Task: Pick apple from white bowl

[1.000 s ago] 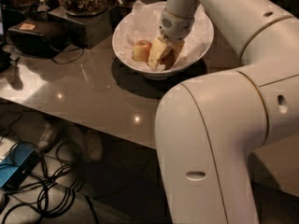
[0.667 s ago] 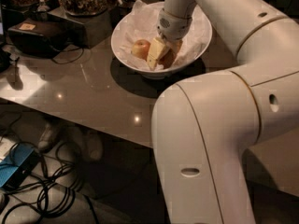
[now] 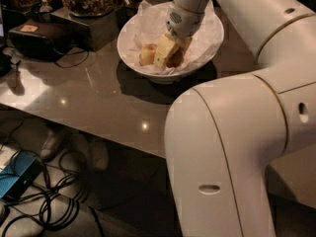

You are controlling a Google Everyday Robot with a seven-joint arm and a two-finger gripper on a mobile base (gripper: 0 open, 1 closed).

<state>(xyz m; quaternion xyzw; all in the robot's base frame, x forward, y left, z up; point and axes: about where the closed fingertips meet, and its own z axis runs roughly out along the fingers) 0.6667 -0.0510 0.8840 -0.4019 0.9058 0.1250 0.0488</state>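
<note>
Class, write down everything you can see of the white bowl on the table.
The white bowl is large, round and deep, glossy like ceramic, with a wide flared rim. It stands upright on the grey table and casts a dark shadow there. Crumpled white paper lines it and pokes above the rim. Inside it lies a pale yellow fruit, and the gripper reaches down into the bowl right beside that fruit.
</note>
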